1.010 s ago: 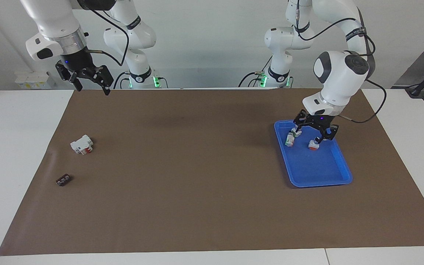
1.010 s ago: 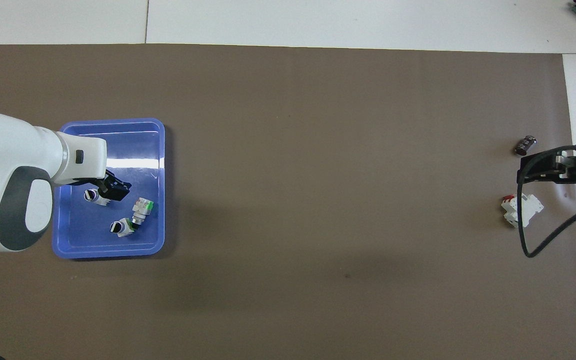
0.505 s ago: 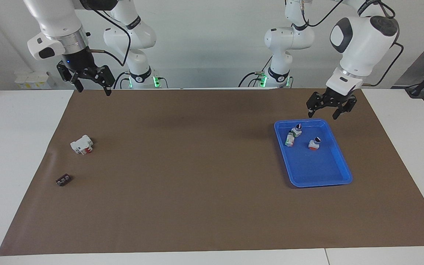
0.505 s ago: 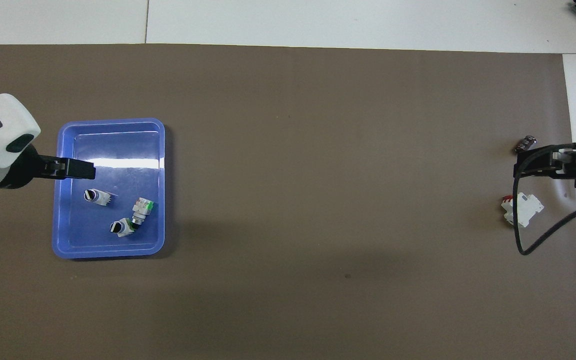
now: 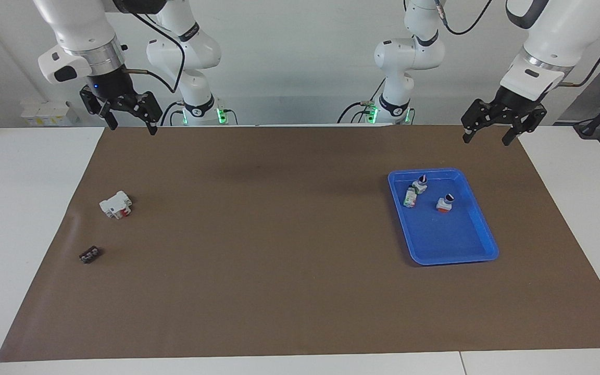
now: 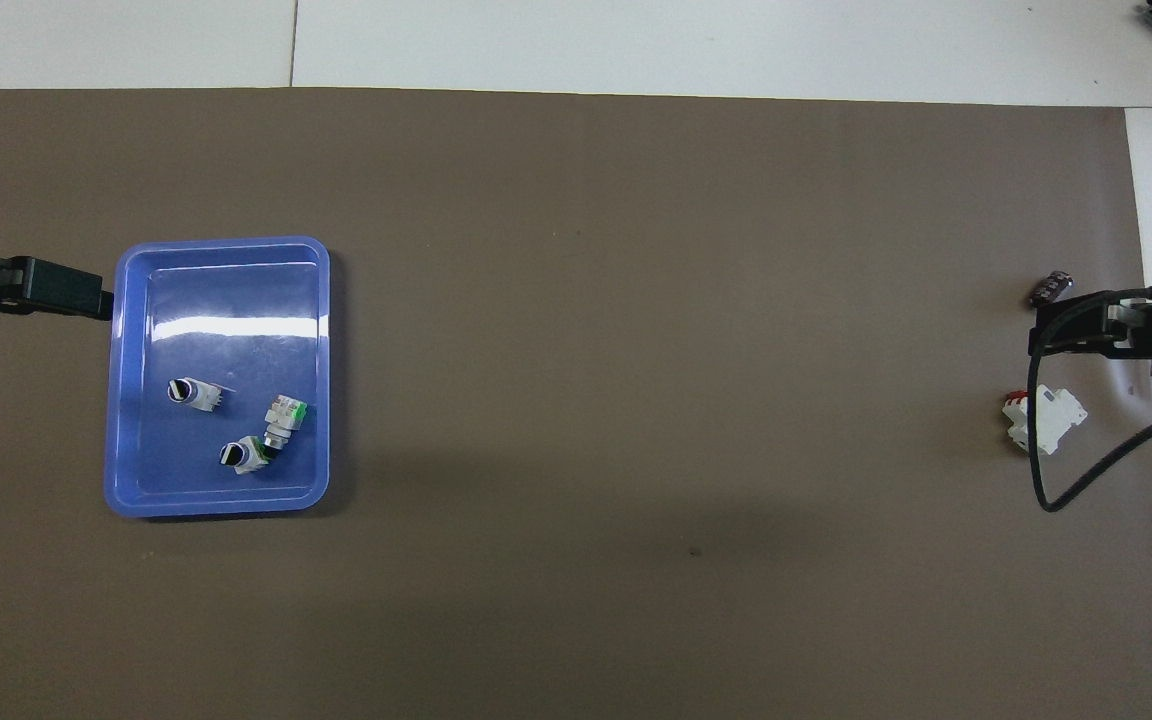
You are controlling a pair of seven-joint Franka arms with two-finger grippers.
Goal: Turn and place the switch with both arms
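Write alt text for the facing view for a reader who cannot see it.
Three small switches lie in a blue tray on a brown mat, toward the left arm's end of the table. The left gripper and right gripper hang open and empty, high over the mat's edge nearest the robots. A white block lies toward the right arm's end.

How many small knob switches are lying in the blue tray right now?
3, all in the blue tray half nearer the robots: the green-ended switch, touching another switch, and a third switch lying apart. None looks hidden.
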